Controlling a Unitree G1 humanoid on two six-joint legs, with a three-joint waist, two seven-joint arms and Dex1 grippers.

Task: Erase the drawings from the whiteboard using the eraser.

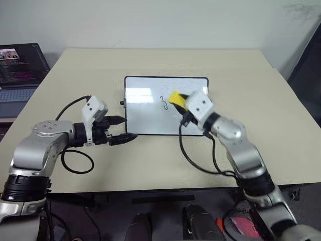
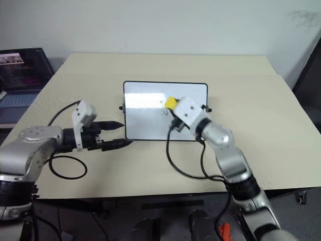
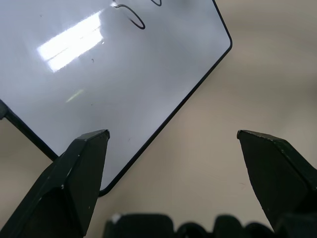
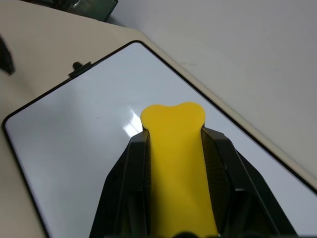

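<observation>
Now I have the right tool [image 1: 179, 102] pinching the eraser [image 1: 175, 97] over the whiteboard [image 1: 145, 108] on the desk [image 1: 281, 120], just beside the drawings [image 1: 164, 103]. Wiping is in hand; next I press down and sweep across them. My left tool [image 1: 123, 128] waits spread at the board's near-left corner.

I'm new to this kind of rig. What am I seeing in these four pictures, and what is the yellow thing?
A two-armed humanoid robot stands at a beige table. Two pictures come from its head camera looking down; the other two come from cameras on its wrists. On the table lies a whiteboard with a few black drawings left. The right hand is shut on the yellow thing, an eraser, over the board. The left hand is open beside the board's near corner. A laptop sits at the far left.
</observation>
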